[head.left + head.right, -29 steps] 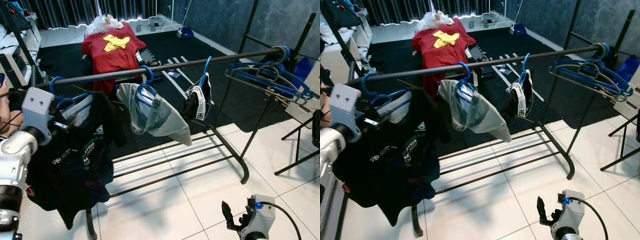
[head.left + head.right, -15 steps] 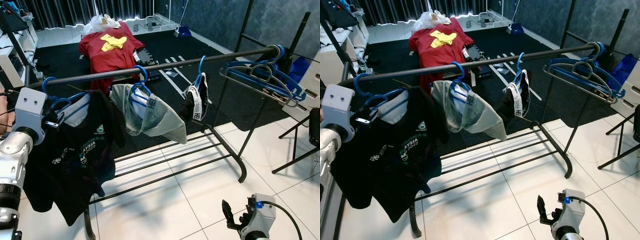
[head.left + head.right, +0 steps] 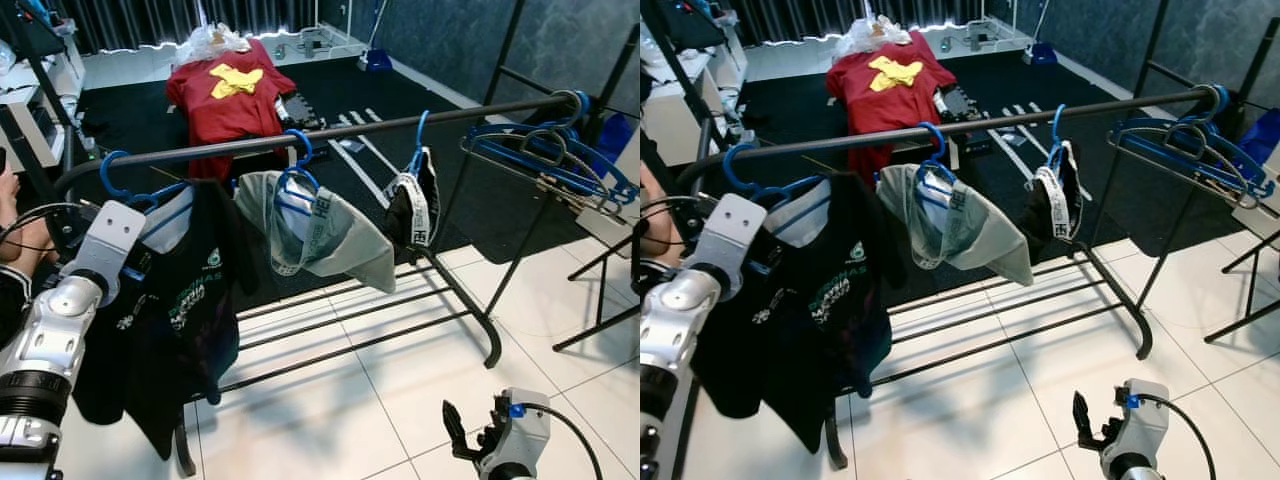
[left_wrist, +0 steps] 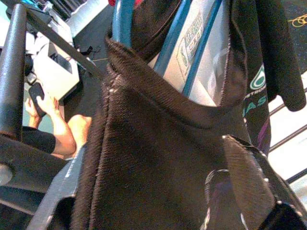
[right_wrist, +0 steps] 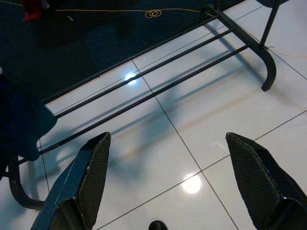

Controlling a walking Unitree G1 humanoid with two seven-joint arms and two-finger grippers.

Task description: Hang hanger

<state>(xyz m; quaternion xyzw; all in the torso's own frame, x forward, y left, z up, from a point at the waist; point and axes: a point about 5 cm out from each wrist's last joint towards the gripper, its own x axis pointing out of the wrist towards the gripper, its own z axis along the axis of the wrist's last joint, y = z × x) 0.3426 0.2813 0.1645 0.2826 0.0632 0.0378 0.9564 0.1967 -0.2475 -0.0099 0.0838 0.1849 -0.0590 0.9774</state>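
Left gripper (image 3: 135,262) pressed into black shirt (image 3: 175,330); finger spread hidden, cannot tell. Blue hanger (image 3: 135,195) just above, hooked on rail (image 3: 330,135). Could drag hanger off if cloth snags on pulling back. Left wrist view alone reveals a person's hand (image 4: 45,103) holding a phone. Right gripper (image 5: 170,182) wide open, empty, low over tiles.

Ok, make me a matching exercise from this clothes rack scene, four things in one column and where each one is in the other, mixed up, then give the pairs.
Things
1. black shirt
2. grey shirt
3. empty blue hangers
4. red shirt

Places
A. draped over something on the dark carpet behind the rack
B. far right end of the rail
C. left end of the rail, at the left gripper
D. middle of the rail

Pairs: 1-C, 2-D, 3-B, 4-A
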